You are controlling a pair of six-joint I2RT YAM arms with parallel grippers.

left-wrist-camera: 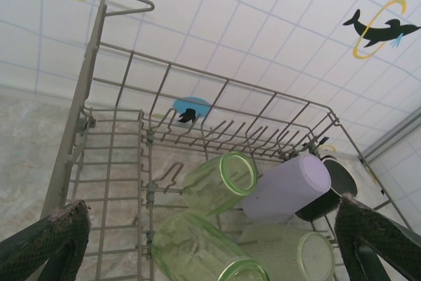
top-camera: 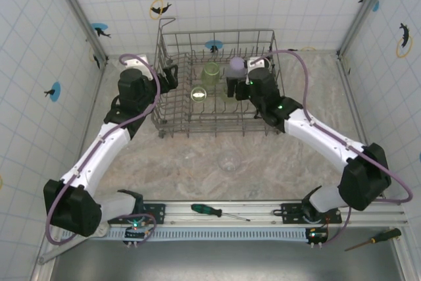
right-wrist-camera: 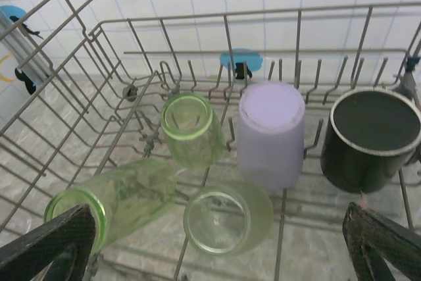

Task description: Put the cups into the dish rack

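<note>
Green-handled screwdriver (top-camera: 210,210) lies on the rail closest to me, well short of the dish rack (top-camera: 217,33). A yellow-handled screwdriver (top-camera: 378,237) sits off to the rack's near right. Between rail and rack, one clear tumbler (top-camera: 229,160) stands alone on the worktop (top-camera: 164,156), near the rack's front wall.

My left tool (left-wrist-camera: 212,203) hangs at the rack's left wall, fingers spread wide with nothing between them. My right tool (right-wrist-camera: 216,214) is over the rack's right half, also spread wide and empty.

Inside the rack, towards its front, the fallen green tumbler (right-wrist-camera: 125,195) lies on its side, and the middle green tumbler (right-wrist-camera: 227,218) is just beside it, base turned up at me. Farther back come the rear green tumbler (right-wrist-camera: 191,126), the lilac tumbler (right-wrist-camera: 271,133) just beside it, and the black mug (right-wrist-camera: 371,139) by the rack's right wall.
</note>
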